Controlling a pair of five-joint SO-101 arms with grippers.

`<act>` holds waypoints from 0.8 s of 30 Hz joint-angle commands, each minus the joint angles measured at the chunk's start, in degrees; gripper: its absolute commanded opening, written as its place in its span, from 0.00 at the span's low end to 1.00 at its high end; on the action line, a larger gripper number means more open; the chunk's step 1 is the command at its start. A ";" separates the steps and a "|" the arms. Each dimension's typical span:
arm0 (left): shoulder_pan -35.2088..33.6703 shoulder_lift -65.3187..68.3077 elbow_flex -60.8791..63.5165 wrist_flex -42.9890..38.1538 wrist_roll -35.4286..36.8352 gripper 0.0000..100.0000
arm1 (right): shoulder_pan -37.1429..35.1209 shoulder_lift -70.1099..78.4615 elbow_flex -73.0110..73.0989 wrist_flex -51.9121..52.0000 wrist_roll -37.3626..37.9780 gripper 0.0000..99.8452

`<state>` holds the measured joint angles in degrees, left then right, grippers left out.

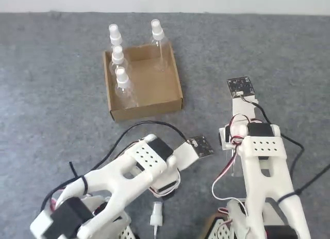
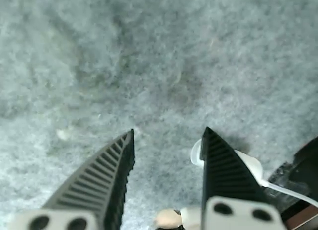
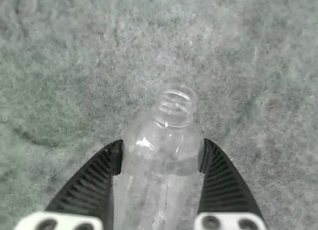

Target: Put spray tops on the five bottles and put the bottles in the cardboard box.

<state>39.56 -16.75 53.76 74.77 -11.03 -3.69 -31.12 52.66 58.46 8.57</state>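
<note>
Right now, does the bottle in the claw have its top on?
Off. The bottle held by the right gripper shows a bare, open neck.

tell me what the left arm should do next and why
Probably shift the left tool sideways over the loose spray top and close on it. It stands open and empty, the top lies just beside it, and the right tool grips the bottle whose neck is bare.

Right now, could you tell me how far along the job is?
Done: four capped bottles stand in the cardboard box. In hand: the right claw grips the fifth bottle, neck bare. Remaining: the last spray top, lying by the open left claw, goes on; then boxing.
</note>
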 commanded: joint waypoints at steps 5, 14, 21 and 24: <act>0.35 0.35 0.31 -2.81 1.32 0.20 | 0.84 -2.42 -0.62 -1.10 0.00 0.06; -13.45 -0.26 -2.24 -3.08 3.78 0.20 | 0.92 -2.42 -0.62 -1.10 0.00 0.06; -27.25 -3.52 -4.00 -3.96 3.69 0.20 | 0.92 -2.42 -0.62 -1.10 0.00 0.06; -27.69 -10.02 -1.63 -4.84 4.04 0.20 | 0.92 -2.42 -0.62 -1.10 0.00 0.06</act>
<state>13.01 -19.56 52.00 71.69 -7.78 -3.69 -31.12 52.66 58.46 8.57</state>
